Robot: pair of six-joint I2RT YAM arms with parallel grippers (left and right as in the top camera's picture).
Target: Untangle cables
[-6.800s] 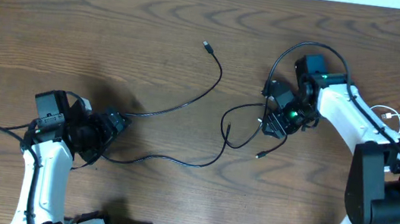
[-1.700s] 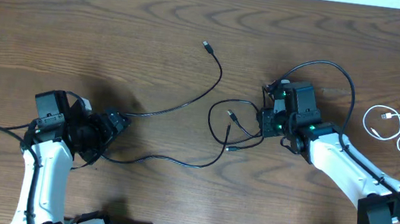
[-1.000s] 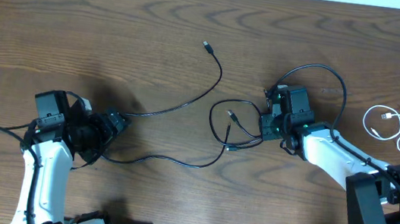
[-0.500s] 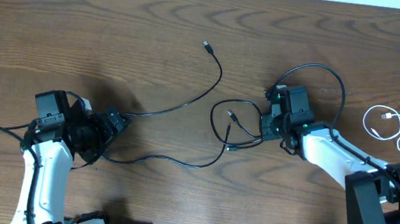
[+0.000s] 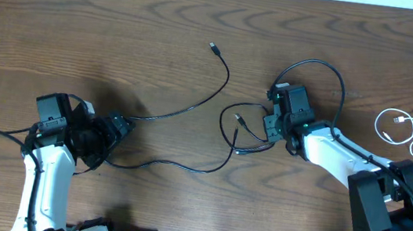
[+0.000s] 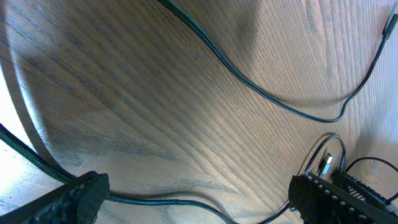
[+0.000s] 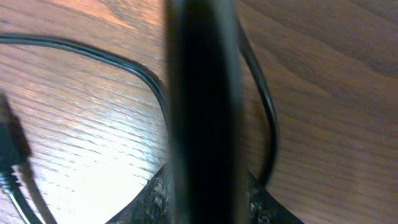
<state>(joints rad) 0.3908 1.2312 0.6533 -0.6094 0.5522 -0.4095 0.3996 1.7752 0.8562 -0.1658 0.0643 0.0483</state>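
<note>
My right gripper (image 5: 271, 126) is closing on the looped black cord (image 5: 313, 61) just past centre toward 3 o'clock, my left gripper (image 5: 119, 130) stands wide apart over the long black cord (image 5: 183, 111) at 8 o'clock, and the white cord (image 5: 402, 120) lies coiled at far 3 o'clock.

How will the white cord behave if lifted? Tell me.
Likely floppy: the white cord lies in loose, uneven loops. Probably light, being so thin. Lifted at one point, its loops would likely sag and trail.

Wooden table (image 5: 84, 21); black cables (image 5: 228, 75), white cord (image 5: 402, 120)
</note>
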